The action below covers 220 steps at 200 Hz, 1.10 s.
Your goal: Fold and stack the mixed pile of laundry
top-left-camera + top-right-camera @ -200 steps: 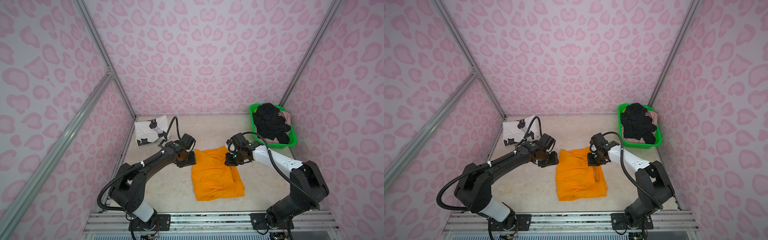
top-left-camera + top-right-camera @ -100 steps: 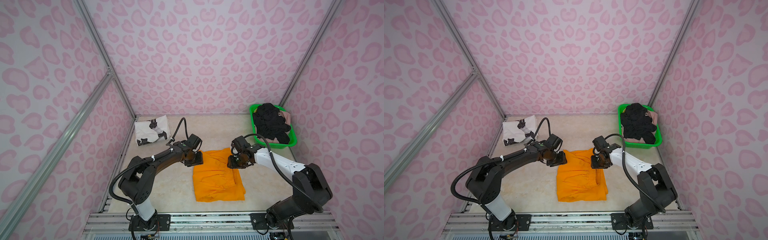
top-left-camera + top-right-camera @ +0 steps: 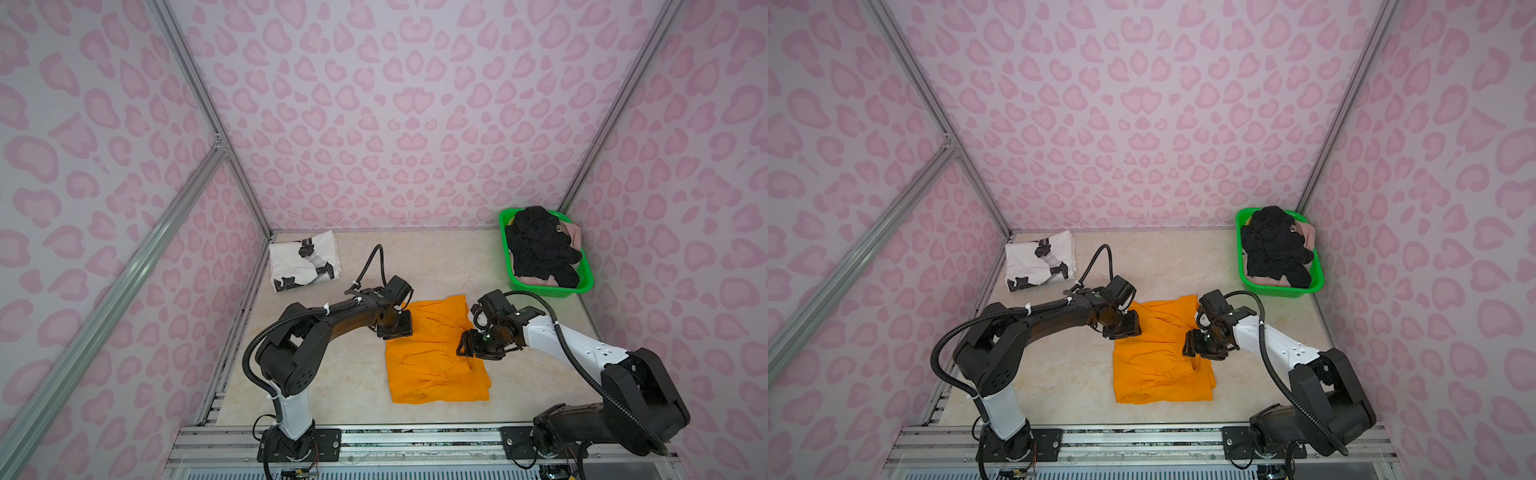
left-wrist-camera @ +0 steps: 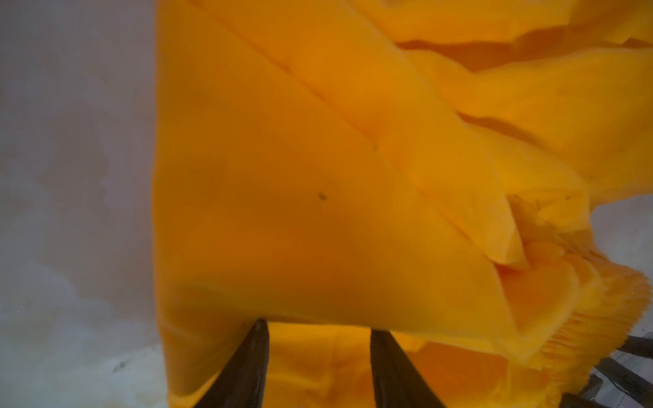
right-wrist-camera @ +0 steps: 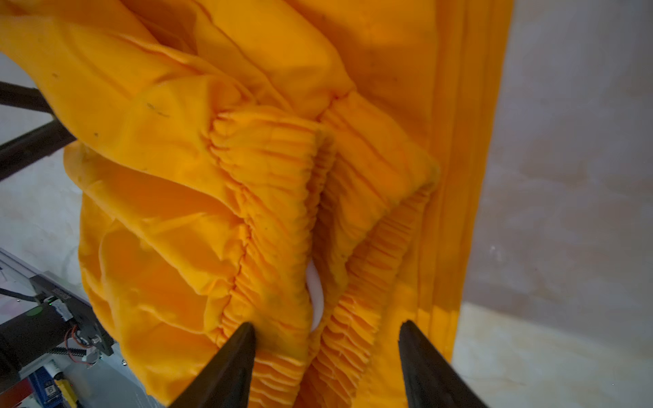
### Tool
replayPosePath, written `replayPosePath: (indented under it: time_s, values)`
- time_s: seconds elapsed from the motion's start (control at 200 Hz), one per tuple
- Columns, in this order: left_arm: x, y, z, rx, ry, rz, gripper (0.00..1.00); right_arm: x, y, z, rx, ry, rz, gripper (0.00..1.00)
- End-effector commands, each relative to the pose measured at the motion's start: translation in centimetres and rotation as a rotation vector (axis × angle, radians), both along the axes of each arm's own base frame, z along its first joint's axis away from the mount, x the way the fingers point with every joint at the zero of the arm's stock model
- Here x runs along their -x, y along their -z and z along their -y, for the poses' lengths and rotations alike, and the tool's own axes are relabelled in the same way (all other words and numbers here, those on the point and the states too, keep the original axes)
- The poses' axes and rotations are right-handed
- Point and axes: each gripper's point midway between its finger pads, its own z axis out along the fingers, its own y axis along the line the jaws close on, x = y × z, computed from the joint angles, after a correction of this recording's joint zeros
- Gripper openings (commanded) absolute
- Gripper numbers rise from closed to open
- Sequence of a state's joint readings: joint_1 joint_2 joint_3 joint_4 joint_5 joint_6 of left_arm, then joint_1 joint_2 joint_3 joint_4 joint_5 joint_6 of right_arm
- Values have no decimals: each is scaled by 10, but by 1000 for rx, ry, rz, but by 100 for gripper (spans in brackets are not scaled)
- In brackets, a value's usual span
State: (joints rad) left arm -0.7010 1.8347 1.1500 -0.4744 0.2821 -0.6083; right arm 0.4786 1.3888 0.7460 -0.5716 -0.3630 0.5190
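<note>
at the middle of the surface (image 3: 332,374), between the two arms, lie the orange drawstring shorts (image 3: 432,353), roughly rectangular in both top views, with the gathered waistband (image 5: 268,197) bunched and doubled near the right edge rather than flat; the left hand (image 3: 395,326) sits low at the far left corner of the shorts, its fingers parted in the left wrist view, a folded edge of orange cloth lying across their tips, not pinched; the right hand (image 3: 471,349) hovers at the right edge over the waistband, its fingers spread wide in the right wrist view and gripping nothing; the white t-shirt with black print (image 3: 303,259) lies folded in the far left corner, well apart from the shorts; the black knit piece (image 3: 536,245) and the beige-pink piece (image 3: 571,230) fill the green mesh basket (image 3: 584,286) at the far right. step in hand, as judged: folding the shorts, with one fold apparently laid and neither hand holding cloth; next move, as judged: each hand must close on an edge through all layers, so that the bunched waistband draws flat, then carry the cloth over in a further fold; stacking on the t-shirt would follow only after that; risk: a pinch of the top layer alone would peel the fold open.
</note>
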Motion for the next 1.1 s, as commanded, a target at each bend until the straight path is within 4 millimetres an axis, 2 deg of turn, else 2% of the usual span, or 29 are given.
replayPosePath:
  time_s: [0.0, 0.175, 0.345, 0.565, 0.66, 0.755, 0.83, 0.965, 1.095]
  values:
    - [0, 5, 2, 4, 4, -1, 49, -4, 1, -12, -92, 25, -14, 65]
    - [1, 8, 3, -3, 3, -6, 49, -11, 7, -16, -170, 60, -21, 65]
    - [3, 13, 4, -9, 9, -16, 49, -23, 0, -25, -270, 65, -9, 62]
    - [3, 14, 6, -8, 11, -19, 49, -27, -13, -34, -314, 13, 17, 38]
    - [2, 10, 7, -2, 7, -10, 48, -26, -15, -31, -279, -27, 22, 18]
    - [-3, -5, 6, 0, 6, 20, 48, -28, -29, -32, -263, -95, 58, 5]
    - [-7, -23, 3, -9, 4, 57, 48, -30, -46, -34, -260, -163, 101, 0]
    - [-14, -63, -3, -6, 2, 127, 54, -34, -83, -40, -277, -292, 173, 0]
    - [-14, -87, -2, 19, 21, 152, 58, -44, -95, -34, -229, -343, 219, 0]
